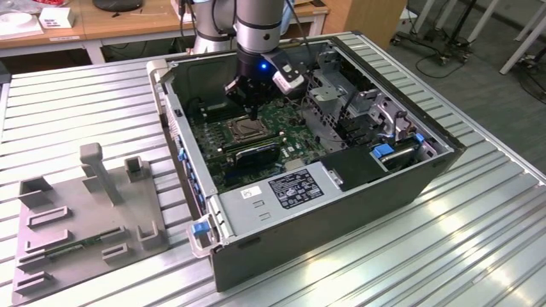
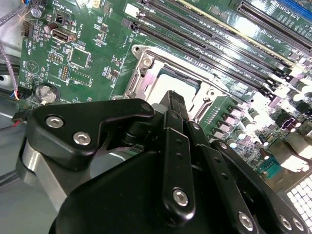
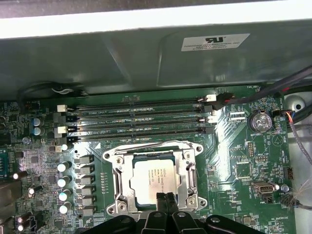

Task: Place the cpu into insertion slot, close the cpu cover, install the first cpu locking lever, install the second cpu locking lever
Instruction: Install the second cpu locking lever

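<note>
The end effector (image 3: pixel 166 197) hangs low inside the open computer case (image 1: pixel 358 192), right over the near edge of the cpu (image 3: pixel 155 181). Its two black fingers (image 3: pixel 161 199) are pressed together with nothing between them. The cpu sits flat in the insertion slot (image 3: pixel 122 187), and the cpu cover (image 3: pixel 152 152) lies closed around it like a shiny frame.

There is little room here. The case's grey wall (image 3: pixel 97 58) stands close behind the long memory slots (image 3: pixel 136 117), which run just beside the socket. A row of small round parts (image 3: pixel 64 181) stands on one side of it. Thin wires (image 3: pixel 297 141) hang over the board's edge near a round coin battery (image 3: pixel 259 122).

In the second wrist view the black end effector (image 2: pixel 173 105) covers part of the socket. On the tabletop (image 1: pixel 77 102), close beside the case, stands a grey holder (image 1: pixel 85 217).
</note>
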Controlling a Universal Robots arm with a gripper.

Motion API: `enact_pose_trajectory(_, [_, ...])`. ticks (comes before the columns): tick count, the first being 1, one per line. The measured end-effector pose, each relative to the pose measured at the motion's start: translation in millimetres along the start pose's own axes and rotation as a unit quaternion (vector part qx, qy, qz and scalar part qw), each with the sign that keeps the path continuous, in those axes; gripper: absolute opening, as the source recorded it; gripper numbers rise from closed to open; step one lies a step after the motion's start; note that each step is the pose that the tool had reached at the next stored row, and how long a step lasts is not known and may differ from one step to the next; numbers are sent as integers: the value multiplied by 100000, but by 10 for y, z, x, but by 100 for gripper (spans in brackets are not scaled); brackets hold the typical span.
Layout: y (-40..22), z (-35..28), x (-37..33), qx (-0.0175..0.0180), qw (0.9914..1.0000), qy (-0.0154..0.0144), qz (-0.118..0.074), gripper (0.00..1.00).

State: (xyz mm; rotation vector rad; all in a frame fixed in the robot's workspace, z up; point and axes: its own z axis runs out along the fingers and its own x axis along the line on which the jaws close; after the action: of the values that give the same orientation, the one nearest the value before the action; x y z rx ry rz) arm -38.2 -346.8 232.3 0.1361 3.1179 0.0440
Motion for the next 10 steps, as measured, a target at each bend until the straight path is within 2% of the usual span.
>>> enact_pose_trajectory(10, [3,-75,-2,-26,100000,-5,3,11])
